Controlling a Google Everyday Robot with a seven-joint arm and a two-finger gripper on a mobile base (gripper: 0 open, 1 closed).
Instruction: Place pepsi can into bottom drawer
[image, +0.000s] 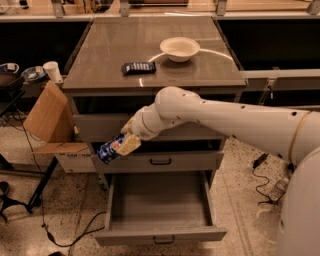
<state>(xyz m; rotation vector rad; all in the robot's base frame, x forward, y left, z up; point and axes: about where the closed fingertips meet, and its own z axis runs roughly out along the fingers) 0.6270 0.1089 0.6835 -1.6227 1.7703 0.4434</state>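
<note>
My gripper (122, 146) is shut on the pepsi can (109, 149), a blue can with a red-and-white logo, held tilted with its end pointing down-left. It hangs in front of the cabinet's left side, level with the middle drawer front (159, 161). The bottom drawer (160, 234) is pulled open below it and its inside looks bare. The can is above and a little left of the drawer's left wall. My white arm (225, 117) reaches in from the right.
On the cabinet top (100, 65) lie a flat dark packet (138, 67) and a white bowl (179, 48). A cardboard box (52, 122) and a stand with cables are at the left. A white cup (52, 71) stands on a side shelf.
</note>
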